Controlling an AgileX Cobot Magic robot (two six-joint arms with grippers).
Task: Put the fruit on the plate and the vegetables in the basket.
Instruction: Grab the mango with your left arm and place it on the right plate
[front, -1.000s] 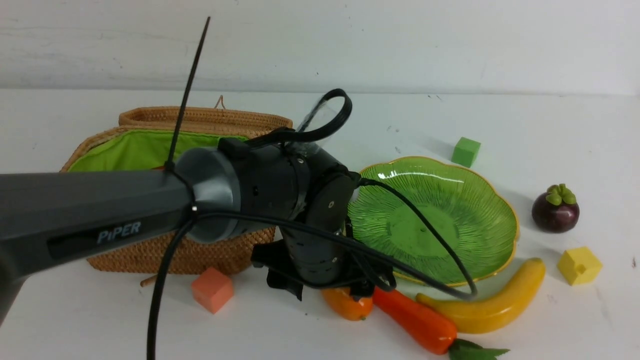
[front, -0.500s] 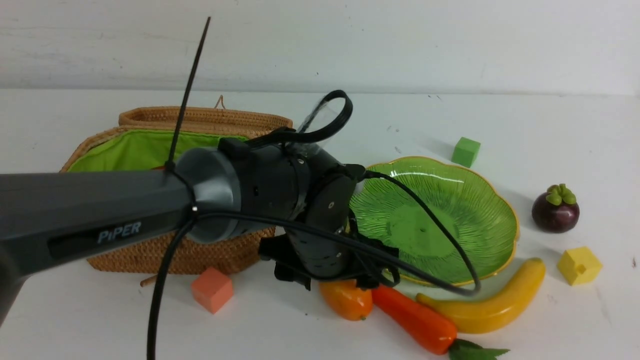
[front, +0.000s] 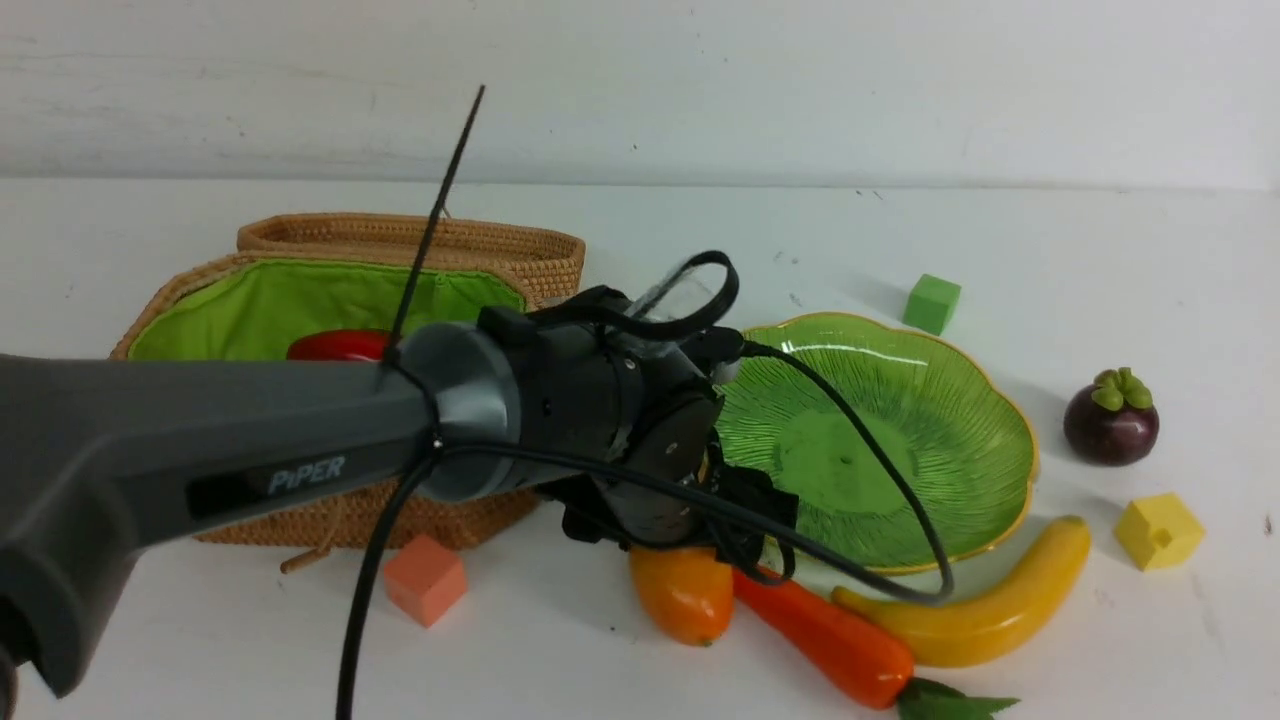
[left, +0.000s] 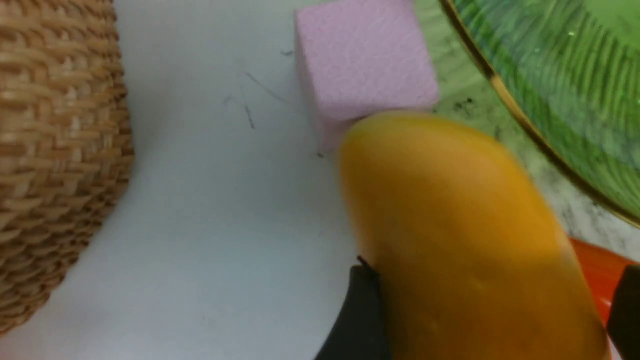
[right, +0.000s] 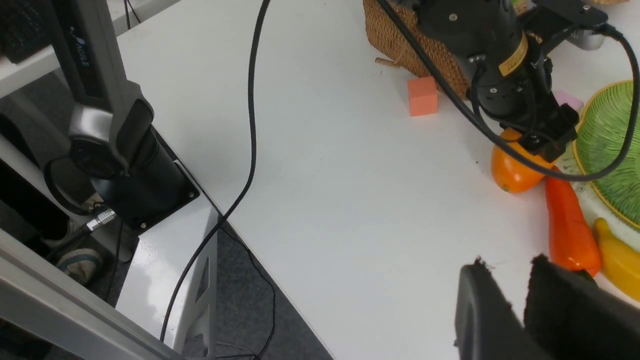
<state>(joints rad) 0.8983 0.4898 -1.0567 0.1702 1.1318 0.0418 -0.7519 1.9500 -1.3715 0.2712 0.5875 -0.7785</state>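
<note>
My left gripper (front: 705, 555) is open around the orange-yellow mango (front: 680, 595), which rests on the table between the basket (front: 470, 510) and the green plate (front: 960, 400). In the left wrist view the mango (left: 460, 240) fills the space between the black fingers (left: 360, 310). The orange carrot (front: 825, 640) and the banana (front: 985, 605) lie in front of the plate. The mangosteen (front: 1110, 420) stands to its right. A red pepper (front: 340, 345) lies in the basket. The gourd is hidden. My right gripper (right: 509, 262) is partly open and empty, high above the table.
A pink foam cube (left: 365, 65) sits against the mango, by the plate's rim. An orange cube (front: 425, 578) lies in front of the basket, a green cube (front: 932, 303) behind the plate, a yellow cube (front: 1158, 530) at the right. The left arm's cable (front: 850, 440) loops over the plate.
My left arm has shifted slightly, with the mango still on the table. The red pepper in the basket now shows behind the arm.
</note>
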